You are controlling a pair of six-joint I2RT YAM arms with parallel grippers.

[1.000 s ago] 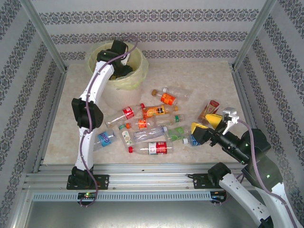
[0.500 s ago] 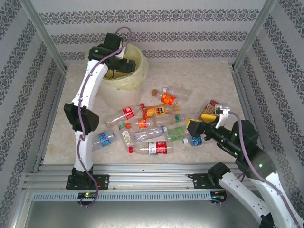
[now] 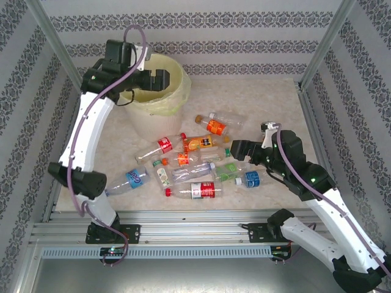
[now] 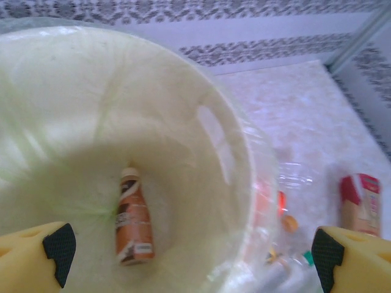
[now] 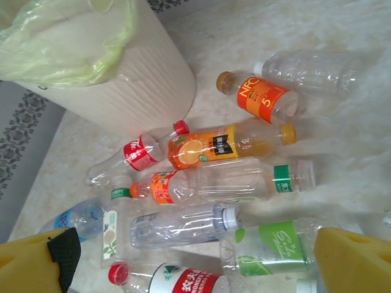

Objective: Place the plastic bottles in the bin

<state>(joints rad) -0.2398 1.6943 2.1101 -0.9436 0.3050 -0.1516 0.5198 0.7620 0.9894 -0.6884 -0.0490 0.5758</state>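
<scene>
Bottles [image 3: 189, 160] lie in a heap, long axes mostly left-right, just left of my right gripper [image 3: 239, 149], the nearer arm. My left gripper [image 3: 160, 79] hangs over the bin [image 3: 153, 125].
Left wrist: jaws spread, empty. One brown bottle [image 4: 133, 223] lies in the bin.
Right wrist: jaws spread, empty. Green-labelled bottle [image 5: 269, 247] is nearest.

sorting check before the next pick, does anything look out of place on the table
One thing: a red-topped carton lies on the table near the plastic bottles. It is boxy, not a bottle. Nothing looks spilled.
</scene>
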